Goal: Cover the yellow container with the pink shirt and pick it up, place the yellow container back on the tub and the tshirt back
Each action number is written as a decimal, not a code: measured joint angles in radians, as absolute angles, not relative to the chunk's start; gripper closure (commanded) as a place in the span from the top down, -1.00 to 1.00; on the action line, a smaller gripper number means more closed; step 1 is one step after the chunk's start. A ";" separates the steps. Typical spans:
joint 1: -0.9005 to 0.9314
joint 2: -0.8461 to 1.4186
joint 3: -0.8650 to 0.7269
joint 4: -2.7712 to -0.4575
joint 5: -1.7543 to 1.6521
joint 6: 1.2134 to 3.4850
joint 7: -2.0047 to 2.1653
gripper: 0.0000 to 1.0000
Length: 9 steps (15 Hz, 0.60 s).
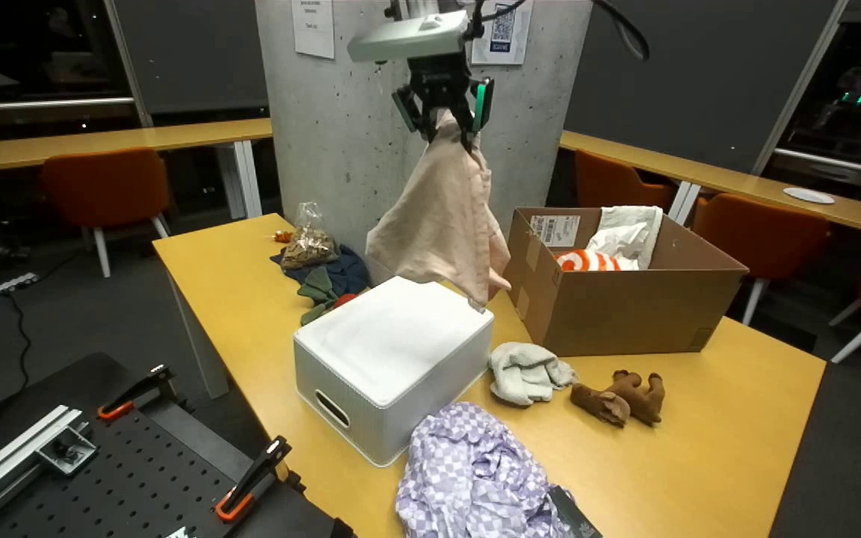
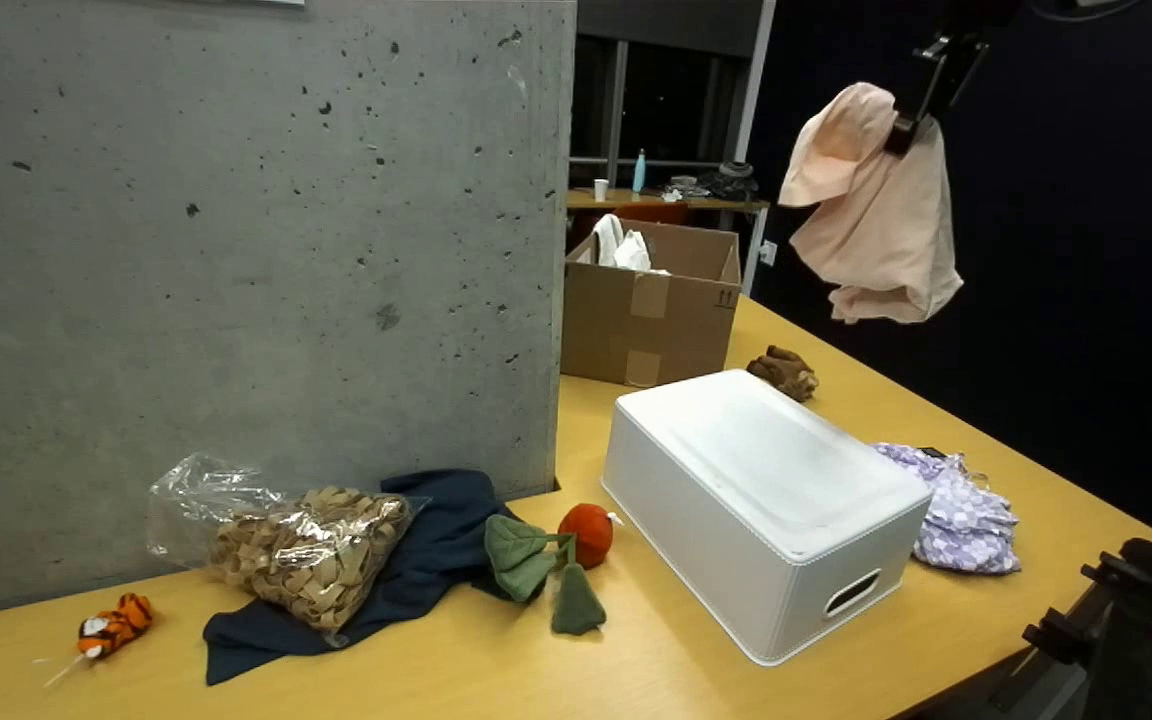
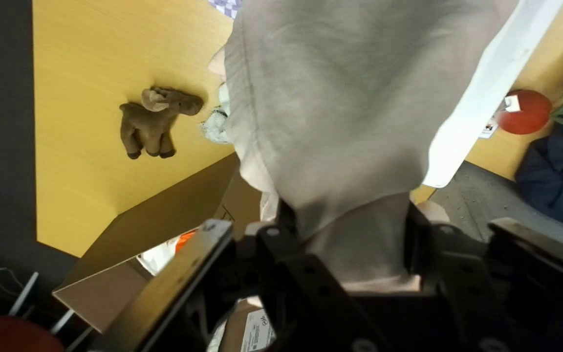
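Note:
The pink shirt hangs from my gripper above the back right of the white tub. It also shows in an exterior view, bunched and folded over at the fingers. In the wrist view the shirt fills the space between the fingers, which stand apart with cloth stretched between them. The white tub lies upside down on the table, its flat top bare; it shows in an exterior view too. The yellow container does not show in any view; whether the shirt hides it I cannot tell.
A cardboard box holding cloths stands at the back right. A grey cloth, a brown plush toy and a purple checked cloth lie near the tub. A bag lies on dark cloth by the concrete pillar.

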<state>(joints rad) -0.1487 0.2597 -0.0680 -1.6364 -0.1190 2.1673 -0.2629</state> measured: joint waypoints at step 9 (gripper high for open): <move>-0.141 0.191 -0.068 -1.711 -0.138 2.157 -0.242 -0.52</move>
